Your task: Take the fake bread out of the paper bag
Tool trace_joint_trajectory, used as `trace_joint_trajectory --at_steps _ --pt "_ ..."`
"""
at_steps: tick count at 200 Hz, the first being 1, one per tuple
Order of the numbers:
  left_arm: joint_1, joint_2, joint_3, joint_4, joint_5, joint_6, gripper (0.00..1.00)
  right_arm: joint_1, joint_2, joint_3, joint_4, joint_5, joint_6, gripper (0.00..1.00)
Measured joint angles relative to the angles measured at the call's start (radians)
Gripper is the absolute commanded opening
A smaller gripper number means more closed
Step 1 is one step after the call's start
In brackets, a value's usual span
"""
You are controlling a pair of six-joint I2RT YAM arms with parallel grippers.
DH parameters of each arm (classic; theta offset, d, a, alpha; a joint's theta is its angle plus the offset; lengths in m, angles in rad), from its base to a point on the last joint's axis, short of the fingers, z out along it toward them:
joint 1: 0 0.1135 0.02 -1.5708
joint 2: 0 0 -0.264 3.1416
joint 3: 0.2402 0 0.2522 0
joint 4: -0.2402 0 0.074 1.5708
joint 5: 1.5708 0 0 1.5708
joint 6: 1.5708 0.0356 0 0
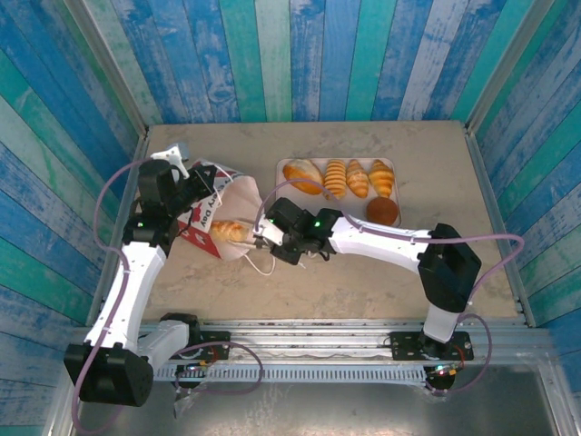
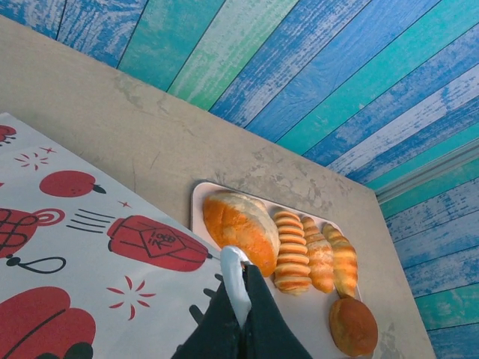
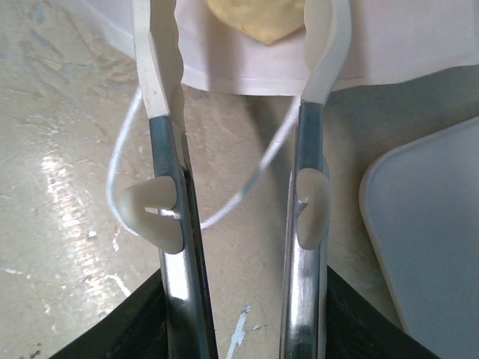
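The paper bag (image 1: pixel 207 211) lies on its side at the left, its white mouth facing the right arm. One golden fake bread (image 1: pixel 232 230) lies inside the mouth. My left gripper (image 1: pixel 201 186) is shut on one of the bag's white string handles, and the red-printed side (image 2: pixel 82 262) spreads below it. At the bag mouth my right gripper (image 1: pixel 263 238) is open. In its wrist view the bread's tip (image 3: pixel 254 19) lies between the white fingertips (image 3: pixel 156 67), apart from both. Several more fake breads (image 1: pixel 336 178) lie on the pale tray (image 1: pixel 349 214).
The tray (image 2: pixel 310 318) stands right of the bag and carries rolls, croissants and a round bun (image 2: pixel 353 326). The bag's other white string handle (image 3: pixel 123 161) loops on the table under my right gripper. Blue-green plank walls enclose the table on three sides.
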Motion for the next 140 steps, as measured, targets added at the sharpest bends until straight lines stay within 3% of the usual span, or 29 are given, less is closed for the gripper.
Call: trace_joint_trajectory --at_steps 76,140 --pt "0.000 0.000 -0.002 0.003 0.009 0.000 0.00 -0.013 -0.082 0.005 -0.067 -0.013 0.045 0.48" --pt "0.000 0.000 -0.002 0.004 0.024 0.000 0.00 -0.068 -0.043 0.097 -0.116 -0.037 0.081 0.53"
